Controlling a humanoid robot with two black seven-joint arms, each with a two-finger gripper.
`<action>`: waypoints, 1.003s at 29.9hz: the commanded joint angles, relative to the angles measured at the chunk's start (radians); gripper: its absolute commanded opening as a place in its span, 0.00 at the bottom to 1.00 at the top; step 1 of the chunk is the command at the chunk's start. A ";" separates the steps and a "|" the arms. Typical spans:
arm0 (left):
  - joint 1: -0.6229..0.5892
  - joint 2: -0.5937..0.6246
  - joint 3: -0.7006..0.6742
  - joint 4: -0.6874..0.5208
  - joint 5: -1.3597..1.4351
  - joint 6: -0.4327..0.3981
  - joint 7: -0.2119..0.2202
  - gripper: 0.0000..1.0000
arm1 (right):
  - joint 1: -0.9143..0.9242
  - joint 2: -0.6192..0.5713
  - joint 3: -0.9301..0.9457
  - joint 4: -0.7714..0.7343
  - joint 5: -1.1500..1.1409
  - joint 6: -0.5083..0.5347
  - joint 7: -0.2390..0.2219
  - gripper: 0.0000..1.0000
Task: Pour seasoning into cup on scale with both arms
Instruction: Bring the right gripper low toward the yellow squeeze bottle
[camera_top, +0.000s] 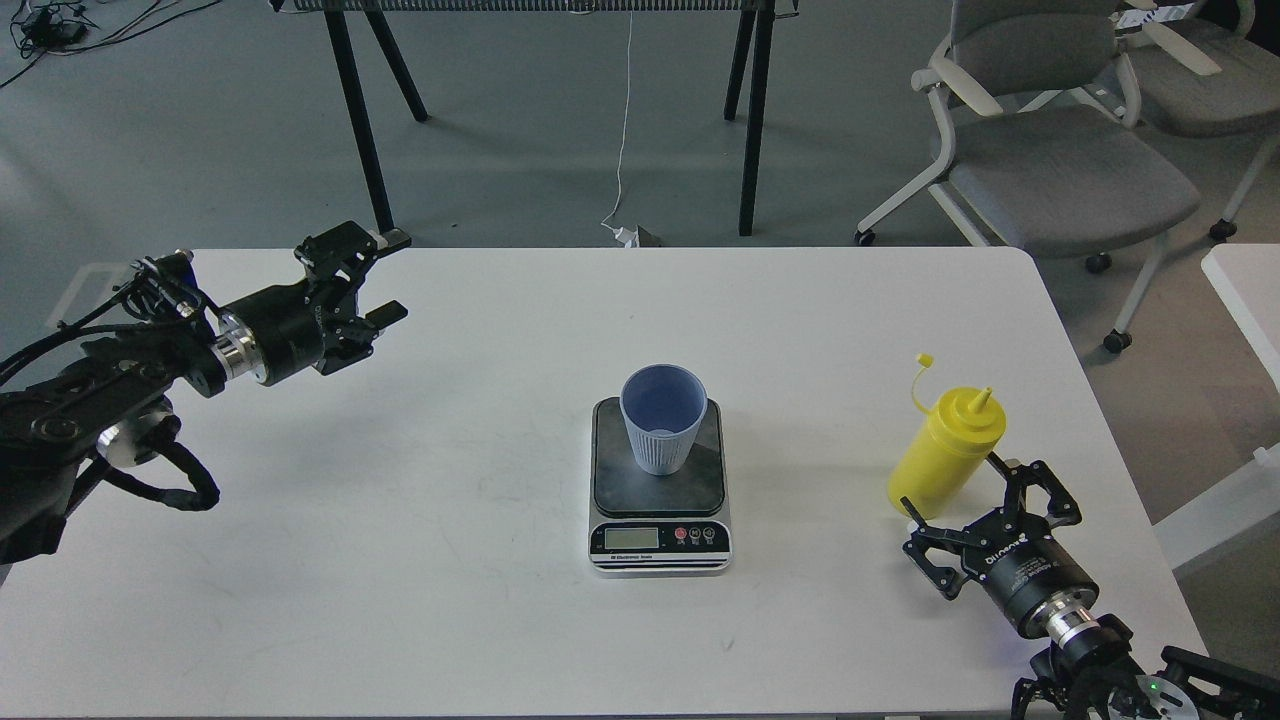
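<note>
The pale blue ribbed cup (661, 418) stands upright on the dark plate of the scale (658, 505) at the table's middle. The yellow seasoning bottle (945, 450) stands upright at the right, nozzle up, its small tethered cap hanging open. My right gripper (952, 486) is open just in front of the bottle's base, one finger on each side, not closed on it. My left gripper (375, 278) is open and empty, held above the table's far left, well away from the cup.
The white table (400, 560) ends close to the right of the bottle. Behind it stand black table legs (357, 120), a hanging white cable (622, 150) and grey office chairs (1060, 170). Another white table edge (1245, 300) shows at the far right.
</note>
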 joint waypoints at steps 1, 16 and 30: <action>0.000 0.001 0.001 0.001 0.000 0.000 0.000 1.00 | 0.006 0.001 0.000 0.002 0.000 0.000 0.000 0.99; 0.003 -0.002 0.001 0.001 0.000 0.000 0.000 1.00 | 0.029 0.015 0.002 -0.006 0.000 0.000 0.000 0.99; 0.017 -0.002 0.001 0.001 0.000 0.000 0.000 1.00 | 0.042 0.016 0.008 -0.032 0.000 0.000 0.000 0.96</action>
